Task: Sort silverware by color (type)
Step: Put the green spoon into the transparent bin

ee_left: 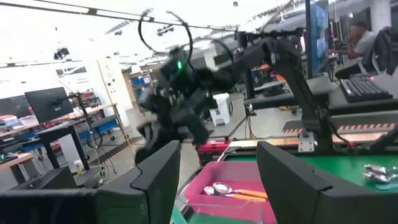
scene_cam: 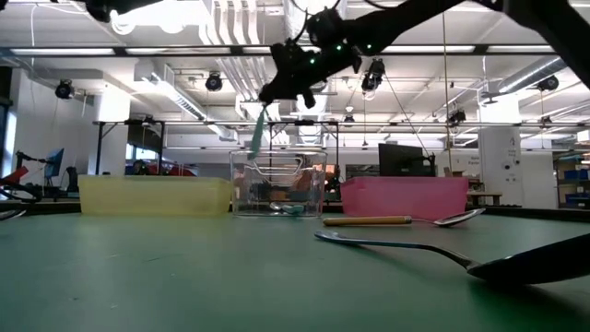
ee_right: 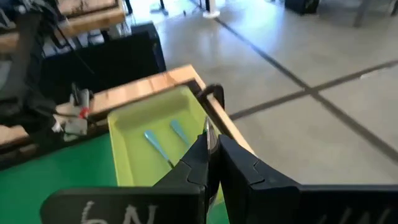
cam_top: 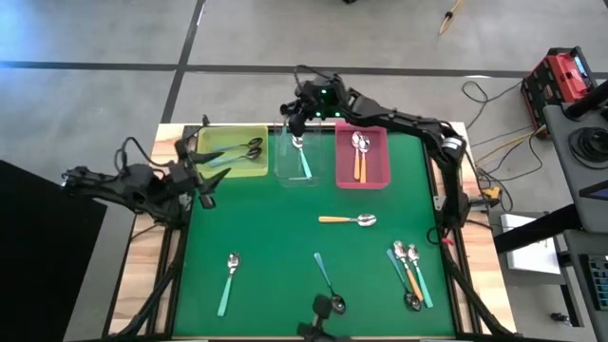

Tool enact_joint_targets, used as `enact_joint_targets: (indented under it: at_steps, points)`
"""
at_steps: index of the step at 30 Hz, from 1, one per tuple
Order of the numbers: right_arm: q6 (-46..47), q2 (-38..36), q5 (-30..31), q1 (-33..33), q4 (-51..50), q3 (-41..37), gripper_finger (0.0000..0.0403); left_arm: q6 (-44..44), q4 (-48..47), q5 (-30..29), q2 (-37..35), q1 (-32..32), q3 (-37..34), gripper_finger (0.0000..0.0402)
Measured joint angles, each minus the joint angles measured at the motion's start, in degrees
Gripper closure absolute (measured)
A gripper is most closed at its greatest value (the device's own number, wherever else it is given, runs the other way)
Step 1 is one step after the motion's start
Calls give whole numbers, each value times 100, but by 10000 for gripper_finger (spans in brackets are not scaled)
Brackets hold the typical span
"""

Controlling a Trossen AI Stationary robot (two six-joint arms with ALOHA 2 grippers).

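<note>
Low view shows the right end effector [scene_cam: 261, 103] pinching a teal spoon [scene_cam: 257, 129] above the clear bin [scene_cam: 277, 189]; left end effector [cam_top: 202, 177] sits open at the worktop's left edge.

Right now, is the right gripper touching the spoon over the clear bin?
Touching. In the right wrist view the right gripper fingers are closed on the spoon; the low view shows its teal handle hanging from the gripper above the clear bin.

three trays [cam_top: 362, 178] side by side along table's far edge, loose spoons [cam_top: 348, 220] scattered nearer
</note>
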Motion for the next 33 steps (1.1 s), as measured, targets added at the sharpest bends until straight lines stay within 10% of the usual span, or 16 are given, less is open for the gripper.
enact_joint_targets:
  at_steps: [11,33]
  points:
    - [-184,1033,-49,-14,-1262,1190,390,-77,-334,-3,-673,1,-21,207]
    - [509,1418,-99,26,-1468,1034,390,-144,-465,-3,-910,0,-35,207]
